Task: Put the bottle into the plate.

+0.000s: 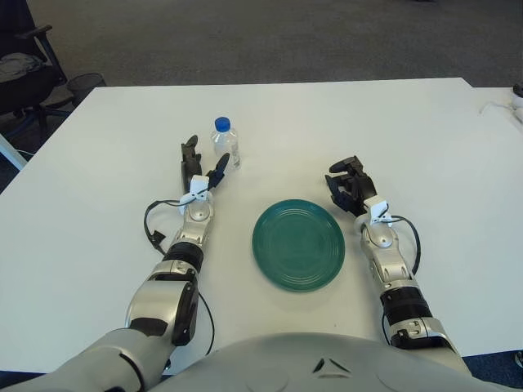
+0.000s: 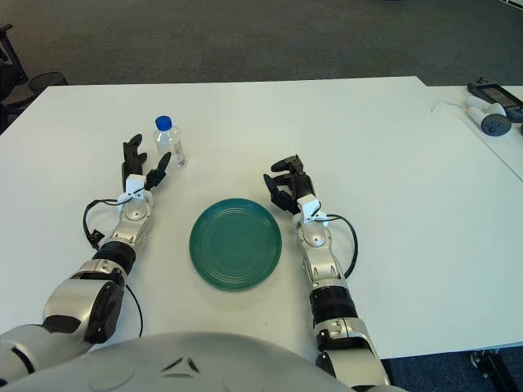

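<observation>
A small clear water bottle with a blue cap stands upright on the white table, behind and left of the plate. The dark green plate lies empty near the table's front middle. My left hand is open, fingers spread, just in front and left of the bottle, one fingertip close to its base; it holds nothing. My right hand shows right of the plate's far edge with its fingers loosely curled and empty.
A white cable and a grey device lie at the table's far right edge. A black office chair stands off the table's far left corner.
</observation>
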